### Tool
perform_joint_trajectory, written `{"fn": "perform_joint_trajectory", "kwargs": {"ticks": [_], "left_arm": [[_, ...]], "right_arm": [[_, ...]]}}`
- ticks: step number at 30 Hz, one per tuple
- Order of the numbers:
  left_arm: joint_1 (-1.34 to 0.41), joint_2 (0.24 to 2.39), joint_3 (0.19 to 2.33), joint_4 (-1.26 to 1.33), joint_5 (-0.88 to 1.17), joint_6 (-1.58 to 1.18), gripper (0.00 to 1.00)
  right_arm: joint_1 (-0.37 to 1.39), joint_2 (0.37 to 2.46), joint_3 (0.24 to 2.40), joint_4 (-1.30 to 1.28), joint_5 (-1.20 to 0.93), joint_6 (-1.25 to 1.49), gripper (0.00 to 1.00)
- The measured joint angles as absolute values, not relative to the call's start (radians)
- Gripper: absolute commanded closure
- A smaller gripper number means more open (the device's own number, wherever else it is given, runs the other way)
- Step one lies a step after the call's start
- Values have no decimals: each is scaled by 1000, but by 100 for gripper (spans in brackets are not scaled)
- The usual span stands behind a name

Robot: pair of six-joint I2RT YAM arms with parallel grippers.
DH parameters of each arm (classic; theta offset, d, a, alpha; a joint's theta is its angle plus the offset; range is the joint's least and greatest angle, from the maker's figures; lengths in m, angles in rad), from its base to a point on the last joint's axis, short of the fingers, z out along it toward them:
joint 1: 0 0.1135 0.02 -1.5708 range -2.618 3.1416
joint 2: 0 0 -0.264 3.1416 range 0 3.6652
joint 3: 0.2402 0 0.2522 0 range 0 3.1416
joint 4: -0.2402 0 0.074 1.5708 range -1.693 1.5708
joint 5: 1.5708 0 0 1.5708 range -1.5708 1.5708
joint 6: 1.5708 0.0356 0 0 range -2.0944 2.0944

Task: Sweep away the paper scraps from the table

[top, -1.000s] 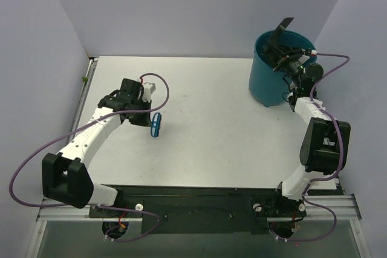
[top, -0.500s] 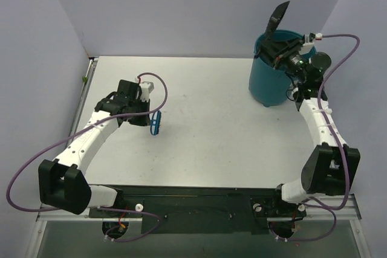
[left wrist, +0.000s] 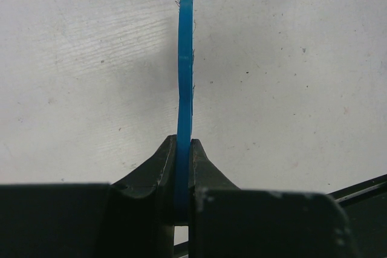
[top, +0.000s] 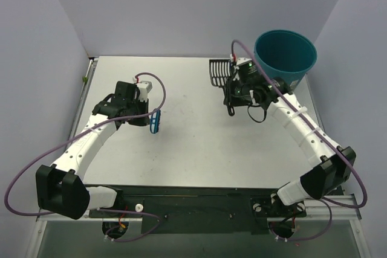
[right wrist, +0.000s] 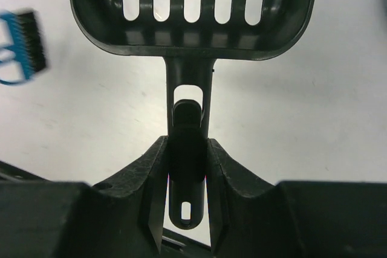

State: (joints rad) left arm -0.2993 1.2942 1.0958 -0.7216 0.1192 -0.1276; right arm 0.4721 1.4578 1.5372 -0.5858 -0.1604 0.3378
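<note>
We find no legible text, label, brand, number or sign in any view. The blue brush (top: 156,121), black scoop (top: 219,72), teal bin (top: 296,74) and table (top: 193,143) carry none we can read.

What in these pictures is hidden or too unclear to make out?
Top view: whether any paper scraps lie in the bin; too small and shadowed to tell.
Left wrist view: the brush is seen edge-on, so its bristles are nearly hidden.
Right wrist view: the scoop has its front lip cut off by the top edge; the brush is blurred and cropped at the left.
</note>
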Motion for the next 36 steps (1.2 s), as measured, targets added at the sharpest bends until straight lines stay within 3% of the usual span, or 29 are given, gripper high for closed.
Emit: {"fn": "perform_joint_trajectory", "kwargs": {"ticks": [5, 12, 22, 24, 25, 27, 28, 29, 36], "left_arm": [[-299, 1293, 1084, -711, 121, -135, 100], [-299, 1296, 1084, -696, 140, -146, 100], [-299, 1311, 1084, -694, 147, -149, 100], [-299, 1311, 1084, -693, 147, -149, 100], [-299, 1311, 1084, -693, 147, -149, 100], [-299, 1312, 1084, -691, 147, -149, 100], [-299, 1312, 1084, -691, 147, -149, 100], [-299, 1313, 1084, -691, 147, -149, 100], [-299, 1314, 1084, -691, 151, -149, 100]], "right_arm": [[557, 1502, 1369, -634, 15, 285, 100], [628, 1576, 1161, -552, 102, 315, 100], [636, 1717, 1170, -468, 115, 343, 99], [636, 1761, 1221, -469, 116, 346, 86], [636, 1783, 1254, -471, 115, 348, 74], [636, 1819, 1318, -468, 116, 355, 39], [636, 1831, 1348, -466, 119, 357, 33], [636, 1834, 1363, -463, 120, 367, 20], [636, 1784, 1361, -445, 157, 369, 23]]}}
